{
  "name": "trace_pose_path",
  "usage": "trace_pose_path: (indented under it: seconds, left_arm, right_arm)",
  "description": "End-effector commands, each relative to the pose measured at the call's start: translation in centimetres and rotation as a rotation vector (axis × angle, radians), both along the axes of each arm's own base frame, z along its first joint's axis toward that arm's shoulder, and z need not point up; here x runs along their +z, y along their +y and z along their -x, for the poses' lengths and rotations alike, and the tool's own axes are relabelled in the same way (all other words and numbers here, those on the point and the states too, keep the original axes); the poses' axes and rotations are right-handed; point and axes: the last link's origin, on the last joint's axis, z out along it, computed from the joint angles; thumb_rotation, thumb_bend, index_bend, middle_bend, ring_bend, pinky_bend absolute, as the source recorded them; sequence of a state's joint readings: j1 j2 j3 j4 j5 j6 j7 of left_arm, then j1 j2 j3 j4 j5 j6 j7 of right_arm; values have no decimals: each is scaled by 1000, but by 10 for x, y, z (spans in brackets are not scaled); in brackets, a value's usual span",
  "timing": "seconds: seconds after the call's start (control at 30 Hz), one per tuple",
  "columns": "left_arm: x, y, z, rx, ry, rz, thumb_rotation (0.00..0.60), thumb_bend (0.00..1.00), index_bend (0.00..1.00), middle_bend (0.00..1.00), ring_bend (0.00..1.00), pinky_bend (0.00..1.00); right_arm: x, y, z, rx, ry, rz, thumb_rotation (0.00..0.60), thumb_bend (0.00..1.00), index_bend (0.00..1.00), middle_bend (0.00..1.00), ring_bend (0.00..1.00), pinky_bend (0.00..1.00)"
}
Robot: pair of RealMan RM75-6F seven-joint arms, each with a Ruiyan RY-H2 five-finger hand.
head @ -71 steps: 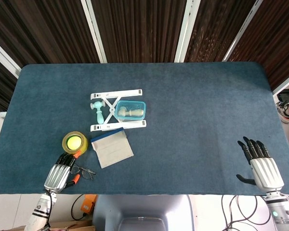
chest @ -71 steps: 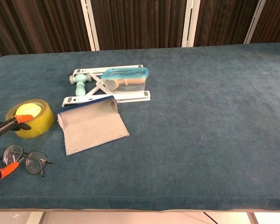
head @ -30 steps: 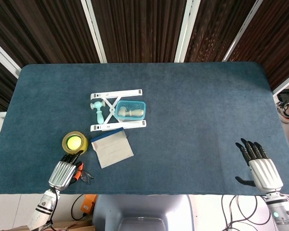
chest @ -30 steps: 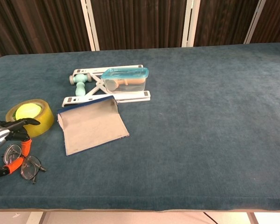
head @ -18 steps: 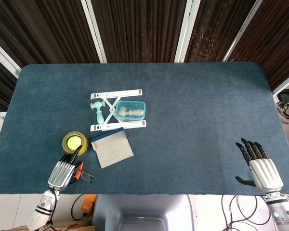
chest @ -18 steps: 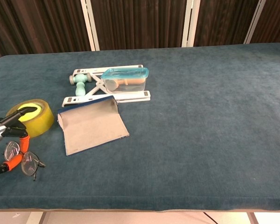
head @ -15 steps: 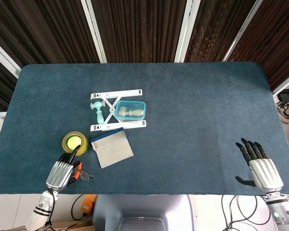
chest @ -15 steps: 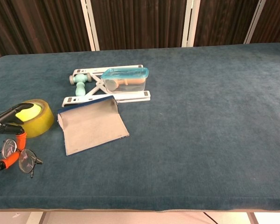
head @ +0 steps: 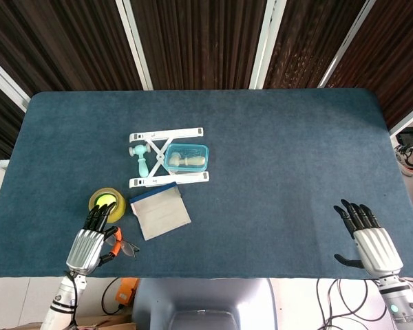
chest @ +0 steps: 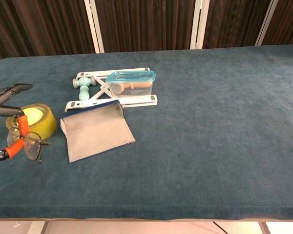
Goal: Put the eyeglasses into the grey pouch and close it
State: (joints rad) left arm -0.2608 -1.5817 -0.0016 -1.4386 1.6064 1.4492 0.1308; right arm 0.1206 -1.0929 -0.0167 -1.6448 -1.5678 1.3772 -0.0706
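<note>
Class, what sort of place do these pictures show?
Probably a robot test bench, not a home: a table covered in blue cloth, dark slatted panels behind, and unrelated props such as a tape roll and a grey pouch.

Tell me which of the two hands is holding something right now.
The left hand: it pinches the eyeglasses between orange-tipped fingers, above the table. The right hand holds nothing, fingers spread.

Lab bench – blue-felt table [head: 275, 172], dark slatted wall [head: 193, 41]
</note>
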Motion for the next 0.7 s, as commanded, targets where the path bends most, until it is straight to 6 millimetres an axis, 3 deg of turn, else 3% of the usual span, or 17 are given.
trace_pose_path:
  seconds: [0.03, 0.33, 0.57, 0.7]
  left_arm:
    - [-6, 8, -29, 9, -35, -10, 600, 425, 668, 21, 0, 9]
    - [-37, 19, -87, 8, -79, 94, 600, 429, 635, 30, 0, 14]
    - [-63, 44, -112, 55, -66, 136, 600, 430, 617, 30, 0, 14]
    - [-75, 59, -116, 100, -48, 134, 600, 430, 615, 33, 0, 15]
  right_arm:
    - [2, 0, 0, 2, -5, 1, 600, 173, 0, 0, 0, 40]
    - [13, -1, 2, -4, -42, 25, 600, 173, 0, 0, 0, 48]
    - [25, -2, 4, -10, -79, 69, 600, 174, 0, 0, 0, 50]
    - [28, -2, 5, -11, -88, 70, 600, 174, 0, 0, 0, 53]
